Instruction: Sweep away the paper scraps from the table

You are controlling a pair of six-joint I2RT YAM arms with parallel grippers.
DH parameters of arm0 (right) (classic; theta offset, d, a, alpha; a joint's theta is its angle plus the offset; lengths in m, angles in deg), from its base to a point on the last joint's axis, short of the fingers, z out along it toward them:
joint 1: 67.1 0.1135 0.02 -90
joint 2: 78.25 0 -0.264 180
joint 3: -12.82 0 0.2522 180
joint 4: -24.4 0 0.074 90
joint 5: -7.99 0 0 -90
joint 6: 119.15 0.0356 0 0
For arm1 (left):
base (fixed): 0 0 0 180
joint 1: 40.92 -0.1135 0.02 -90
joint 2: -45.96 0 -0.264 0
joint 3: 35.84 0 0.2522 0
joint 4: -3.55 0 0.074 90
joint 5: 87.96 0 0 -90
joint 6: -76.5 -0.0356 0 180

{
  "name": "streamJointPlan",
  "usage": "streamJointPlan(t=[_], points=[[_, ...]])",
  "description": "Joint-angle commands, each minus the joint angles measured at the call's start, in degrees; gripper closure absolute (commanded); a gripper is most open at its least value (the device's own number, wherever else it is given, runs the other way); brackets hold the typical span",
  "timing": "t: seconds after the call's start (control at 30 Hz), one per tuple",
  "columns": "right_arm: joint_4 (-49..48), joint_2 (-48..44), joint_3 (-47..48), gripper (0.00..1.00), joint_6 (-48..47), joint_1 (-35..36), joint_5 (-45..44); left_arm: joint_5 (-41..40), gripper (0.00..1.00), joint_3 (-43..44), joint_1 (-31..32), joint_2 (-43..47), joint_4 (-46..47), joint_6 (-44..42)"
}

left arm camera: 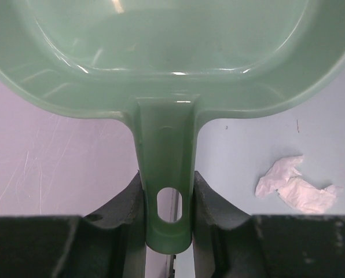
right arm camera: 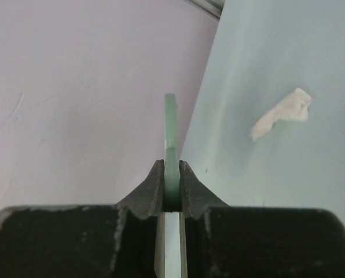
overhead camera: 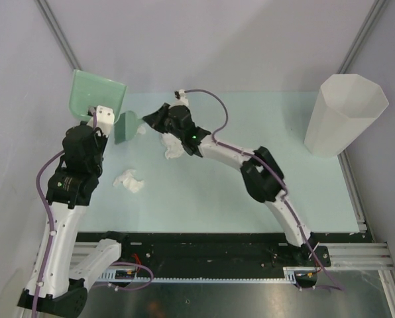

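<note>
My left gripper is shut on the handle of a green dustpan, held tilted at the table's far left corner. My right gripper is shut on a small flat green sweeper, seen edge-on in the right wrist view. White paper scraps lie on the table: one near the left arm, one under the right wrist, and a small one beside the sweeper. A scrap shows in the left wrist view and another in the right wrist view.
A tall white faceted bin stands at the far right of the table. Grey walls close in the back and sides. A black rail runs along the near edge by the arm bases.
</note>
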Motion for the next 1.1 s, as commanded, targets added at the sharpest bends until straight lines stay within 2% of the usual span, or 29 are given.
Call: streamJointPlan(t=[0.0,0.03,0.07,0.13,0.2,0.33,0.4,0.43,0.47,0.5,0.6,0.7,0.8,0.93,1.07], points=[[8.5,13.9,18.2,1.0,5.4,-0.6,-3.1,1.3,1.0,-0.1,-0.7,0.6,0.9,0.4],[10.8,18.9,26.8,1.0,5.7,-0.8,-4.9,1.3,1.0,-0.2,-0.7,0.5,0.9,0.3],[13.7,20.9,29.9,1.0,6.2,-0.9,-5.7,1.4,1.0,-0.6,-0.7,0.4,0.9,0.3],[14.6,23.9,33.8,1.0,8.2,-1.7,-7.8,1.8,1.0,-0.8,-0.8,0.2,0.9,0.3],[18.7,23.8,33.1,1.0,10.8,-2.5,-9.8,1.9,1.0,-0.7,-0.8,0.0,0.9,0.4],[23.6,20.0,27.1,1.0,8.9,-4.7,-12.2,2.3,1.0,-0.6,-0.9,-0.2,0.9,0.3],[23.1,14.4,18.0,1.0,7.0,-6.2,-12.3,2.5,1.0,-0.5,-0.8,-0.2,0.9,0.4],[21.9,11.8,13.4,1.0,6.4,-6.6,-13.0,2.7,1.0,-0.5,-0.8,-0.3,0.9,0.6],[18.2,9.2,4.7,1.0,6.0,-7.5,-13.5,2.8,1.0,-0.5,-0.8,-0.4,0.9,0.6],[16.4,3.7,-0.3,1.0,5.3,-8.0,-14.0,3.0,1.0,-0.6,-0.8,-0.4,1.0,0.7],[11.2,-5.3,-13.8,1.0,4.5,-10.0,-14.8,3.2,1.0,-1.2,-0.8,-0.4,0.9,0.6],[5.4,-10.9,-22.9,1.0,3.7,-11.2,-13.6,3.4,1.0,-1.7,-0.9,-0.4,0.9,0.8],[-0.1,-14.2,-23.6,1.0,-0.7,-11.0,-8.0,3.7,1.0,-1.6,-1.2,-0.3,0.9,1.0],[-7.4,-16.5,-22.2,1.0,-2.0,-8.2,2.4,3.5,1.0,-1.4,-1.5,0.1,0.8,1.0],[-7.1,-18.3,-20.2,1.0,-4.7,-2.1,0.2,3.5,1.0,-1.5,-2.0,0.3,0.6,0.9]])
